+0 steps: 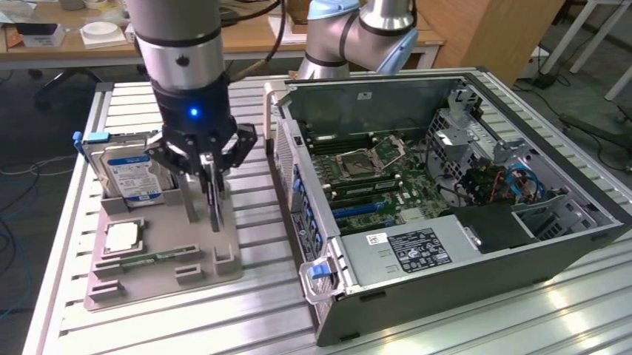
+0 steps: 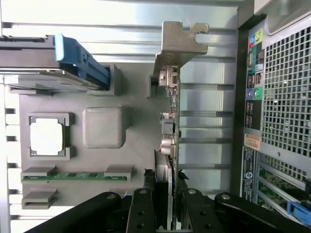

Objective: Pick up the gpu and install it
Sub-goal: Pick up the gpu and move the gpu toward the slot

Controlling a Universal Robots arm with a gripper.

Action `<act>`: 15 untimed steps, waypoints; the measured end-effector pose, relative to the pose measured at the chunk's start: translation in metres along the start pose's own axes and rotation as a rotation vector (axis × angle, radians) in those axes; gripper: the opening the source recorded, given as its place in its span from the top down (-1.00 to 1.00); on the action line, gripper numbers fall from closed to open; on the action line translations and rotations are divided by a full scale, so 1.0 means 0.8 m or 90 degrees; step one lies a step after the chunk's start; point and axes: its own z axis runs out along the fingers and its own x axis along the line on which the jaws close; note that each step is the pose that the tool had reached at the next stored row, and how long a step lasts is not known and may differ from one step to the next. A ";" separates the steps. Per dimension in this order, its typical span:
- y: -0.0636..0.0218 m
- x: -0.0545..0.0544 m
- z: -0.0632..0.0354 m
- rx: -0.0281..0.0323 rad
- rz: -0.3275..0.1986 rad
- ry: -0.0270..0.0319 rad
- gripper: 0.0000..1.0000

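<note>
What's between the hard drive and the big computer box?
The gpu, standing on edge in the gripper's grip, as the exterior view shows.

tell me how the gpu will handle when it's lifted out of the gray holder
The gpu is a thin board standing on edge, so it is probably stiff and light, yet apt to tip if released. The gripper clamps its faces near one end, so the metal bracket end may sag slightly. Exposed components suggest it is fragile.
</note>
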 end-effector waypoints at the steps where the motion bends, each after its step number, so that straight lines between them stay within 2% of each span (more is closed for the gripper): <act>1: 0.000 0.000 -0.006 0.0000 0.000 0.0000 0.47; 7: 0.000 -0.001 -0.034 0.0001 0.000 0.0000 0.47; 15: 0.000 -0.001 -0.057 0.0001 0.000 0.0000 0.47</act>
